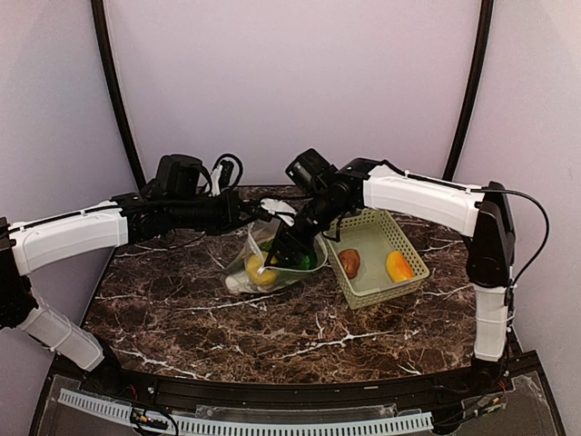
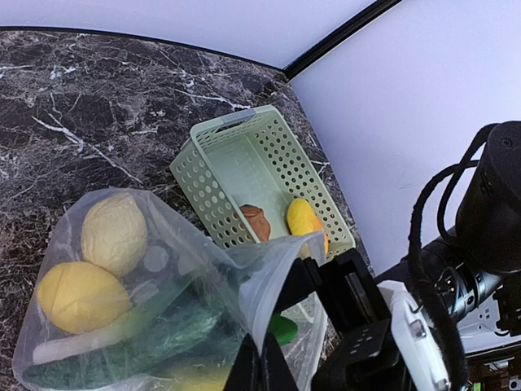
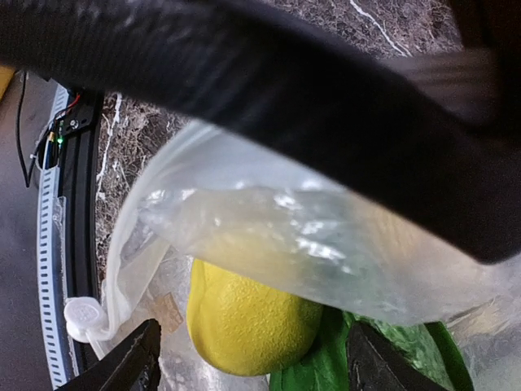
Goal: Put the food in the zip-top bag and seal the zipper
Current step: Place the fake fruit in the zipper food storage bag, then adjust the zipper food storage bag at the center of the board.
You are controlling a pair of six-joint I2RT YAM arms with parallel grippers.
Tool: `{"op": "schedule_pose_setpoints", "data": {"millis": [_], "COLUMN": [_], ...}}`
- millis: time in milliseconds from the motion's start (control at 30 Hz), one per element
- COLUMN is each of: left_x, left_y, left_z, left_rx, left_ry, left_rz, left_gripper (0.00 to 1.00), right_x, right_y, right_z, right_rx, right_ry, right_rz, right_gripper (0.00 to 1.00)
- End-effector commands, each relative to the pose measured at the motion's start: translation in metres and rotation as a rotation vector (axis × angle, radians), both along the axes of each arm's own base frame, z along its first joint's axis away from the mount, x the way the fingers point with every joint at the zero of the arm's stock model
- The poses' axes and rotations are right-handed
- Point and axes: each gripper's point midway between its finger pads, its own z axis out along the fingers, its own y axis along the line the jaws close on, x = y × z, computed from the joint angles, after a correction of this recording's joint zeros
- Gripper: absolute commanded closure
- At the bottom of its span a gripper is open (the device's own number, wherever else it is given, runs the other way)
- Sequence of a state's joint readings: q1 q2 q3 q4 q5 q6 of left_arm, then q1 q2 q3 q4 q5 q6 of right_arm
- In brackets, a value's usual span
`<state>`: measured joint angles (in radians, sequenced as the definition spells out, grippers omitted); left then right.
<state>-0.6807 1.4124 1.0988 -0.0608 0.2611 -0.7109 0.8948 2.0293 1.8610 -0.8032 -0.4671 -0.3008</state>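
Table: dark marble top (image 1: 182,309) with white veins, carrying the bag and the basket.
Left arm: (image 1: 73,232) reaches in from the left, toward the middle of the table.
Right arm: (image 1: 427,200) reaches in from the right, over the basket and down to the bag.
Basket: light green slotted basket (image 1: 390,291) (image 2: 244,163) just right of the bag, holding two pieces.
Zip-top bag: clear dotted pouch (image 1: 238,272) (image 2: 163,269) (image 3: 269,220) at mid-table, mouth lifted and open toward the arms, with food inside.
Left gripper: (image 1: 250,216) (image 2: 262,358) pinched closed on the bag's upper mouth edge, holding it up.
Right gripper: (image 1: 272,257) (image 3: 254,358) inside the bag's mouth, fingers spread apart on either side of the yellow piece, not touching it.
Cabbage: green leafy piece (image 2: 163,338) low in the bag, its white stem at the bag's bottom edge.
Yellow piece: (image 1: 257,270) (image 3: 252,322) in the bag, resting against the green leaves.
Pale piece: rounded (image 2: 114,234), in the bag's far corner.
Brown piece: (image 1: 349,262) (image 2: 255,221) in the basket, at its left side.
Orange piece: (image 1: 398,266) (image 2: 305,221) in the basket, right of the brown one.
Zipper: whitish strip (image 3: 110,285) along the mouth edge, unsealed.
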Motion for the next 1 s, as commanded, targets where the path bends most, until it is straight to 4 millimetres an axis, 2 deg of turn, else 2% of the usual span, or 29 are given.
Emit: {"op": "schedule_pose_setpoints", "data": {"millis": [0,100,167,300,433,533,567,600,667,700,733,767,833,967], "left_x": [-0.005,-0.005,-0.005,-0.005,-0.006,-0.006,-0.006,-0.006,-0.006,-0.006,-0.006,-0.005,-0.006,-0.010], "left_y": [0.010,0.010,0.010,0.010,0.011,0.011,0.011,0.011,0.010,0.010,0.011,0.012,0.013,0.014], "left_z": [0.013,0.013,0.014,0.014,0.010,0.005,0.003,0.001,0.000,-0.001,-0.002,0.000,0.003,0.032], "left_rx": [-0.012,-0.011,-0.013,-0.014,-0.016,-0.016,-0.015,-0.012,-0.010,-0.007,-0.001,0.006,0.025,0.067], "left_ry": [-0.042,-0.045,-0.049,-0.051,-0.042,-0.036,-0.032,-0.029,-0.026,-0.025,-0.023,-0.030,-0.031,-0.091], "left_rz": [0.019,0.019,0.017,0.019,0.020,0.023,0.024,0.024,0.022,0.022,0.022,0.023,0.021,-0.028], "left_gripper": [0.99,0.99,0.99,0.99,0.99,0.99,0.99,0.99,0.99,0.99,0.99,0.99,0.99,0.99], "right_x": [-0.002,0.008,0.021,0.048,0.051,0.050,0.049,0.050,0.051,0.053,0.055,0.057,0.065,0.078], "right_y": [-0.010,-0.027,-0.041,-0.073,-0.093,-0.097,-0.097,-0.097,-0.096,-0.095,-0.095,-0.095,-0.091,-0.084], "right_z": [0.053,0.077,0.081,0.058,0.032,0.014,0.009,0.003,-0.001,-0.002,-0.001,0.004,0.029,0.106], "right_rx": [0.101,0.142,0.136,0.038,-0.041,-0.074,-0.086,-0.096,-0.105,-0.107,-0.105,-0.099,-0.064,0.086], "right_ry": [-0.007,-0.020,-0.057,-0.162,-0.171,-0.147,-0.132,-0.117,-0.095,-0.088,-0.085,-0.082,-0.092,-0.134], "right_rz": [0.008,-0.034,-0.087,-0.215,-0.266,-0.281,-0.282,-0.284,-0.288,-0.294,-0.300,-0.307,-0.308,-0.293], "right_gripper": [0.23,0.23,0.24,0.33,0.40,0.47,0.52,0.62,0.90,0.99,1.00,1.00,1.00,1.00]}}
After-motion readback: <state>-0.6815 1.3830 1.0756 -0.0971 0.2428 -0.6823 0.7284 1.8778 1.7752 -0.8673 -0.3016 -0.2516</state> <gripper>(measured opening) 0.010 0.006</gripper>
